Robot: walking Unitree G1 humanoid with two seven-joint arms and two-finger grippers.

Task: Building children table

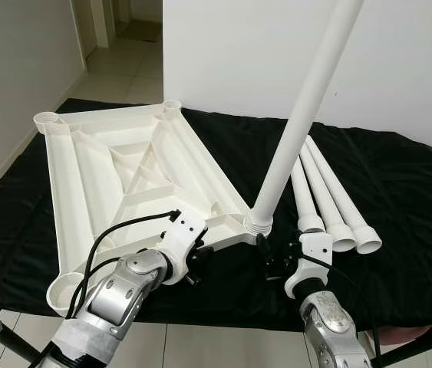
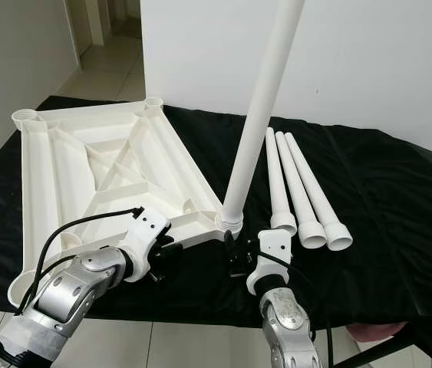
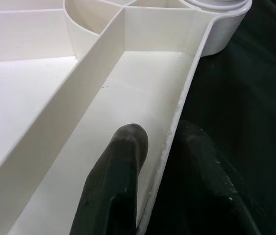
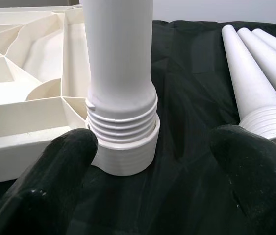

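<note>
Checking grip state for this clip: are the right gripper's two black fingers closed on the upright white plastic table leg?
No: the right gripper is open, its fingers clear of the upright white plastic table leg.

Both arms are silver metal with rounded, jointed housings. The left arm has grey tape wrapped round its lower part, and 2 black cables loop from it up to a white plastic wrist bracket with small dark screw holes. The right arm carries a similar white bracket and 1 black cable. Each end effector, left and right, has 2 matte black fingers with rounded, slightly scuffed tips.
</note>
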